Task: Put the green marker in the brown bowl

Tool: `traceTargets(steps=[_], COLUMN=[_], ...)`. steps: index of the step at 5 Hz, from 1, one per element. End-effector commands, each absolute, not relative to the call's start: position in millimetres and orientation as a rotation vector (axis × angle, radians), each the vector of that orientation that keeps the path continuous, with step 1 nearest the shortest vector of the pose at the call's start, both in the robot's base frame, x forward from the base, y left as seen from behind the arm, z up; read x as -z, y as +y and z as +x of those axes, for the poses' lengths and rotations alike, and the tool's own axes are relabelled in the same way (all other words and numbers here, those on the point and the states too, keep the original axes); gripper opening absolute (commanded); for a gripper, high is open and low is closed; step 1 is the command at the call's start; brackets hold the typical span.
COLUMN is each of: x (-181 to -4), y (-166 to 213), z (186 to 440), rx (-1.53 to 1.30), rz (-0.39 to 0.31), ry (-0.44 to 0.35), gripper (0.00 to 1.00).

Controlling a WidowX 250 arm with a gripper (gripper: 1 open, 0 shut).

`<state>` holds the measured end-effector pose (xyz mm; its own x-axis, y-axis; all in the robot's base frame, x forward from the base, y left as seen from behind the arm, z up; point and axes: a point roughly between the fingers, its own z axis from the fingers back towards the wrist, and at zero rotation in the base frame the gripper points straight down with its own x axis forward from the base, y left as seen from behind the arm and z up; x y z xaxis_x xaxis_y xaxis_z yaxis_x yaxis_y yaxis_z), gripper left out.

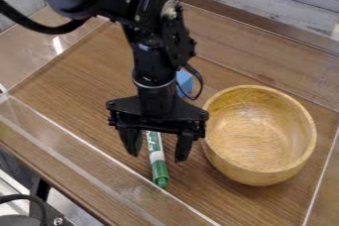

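Note:
The green marker [157, 161] lies flat on the wooden table, green barrel with white lettering, its green end pointing toward the near edge. My gripper [157, 145] hangs straight down over it, open, one finger on each side of the barrel; the fingertips [129, 145] sit close to the table. The marker's far end is hidden under the gripper body. The brown bowl [260, 134] stands upright just right of the gripper, with nothing in it.
A clear plastic wall [54, 146] runs along the table's near and left edges. A blue object [188, 79] peeks out behind the arm. The wooden tabletop [73, 81] stretches to the left and back.

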<state>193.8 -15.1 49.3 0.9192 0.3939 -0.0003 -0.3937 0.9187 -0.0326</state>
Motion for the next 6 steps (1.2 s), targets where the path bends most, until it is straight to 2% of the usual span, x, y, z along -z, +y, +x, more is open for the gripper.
traceTargets(steps=[1,6], x=[-53.9,-53.5], y=[-16.5,-16.9], z=[199.0,199.7], rx=[-0.397,-0.403], rz=[-0.032,-0.032], ry=[-0.037,-0.056], gripper=[1.0,1.0])
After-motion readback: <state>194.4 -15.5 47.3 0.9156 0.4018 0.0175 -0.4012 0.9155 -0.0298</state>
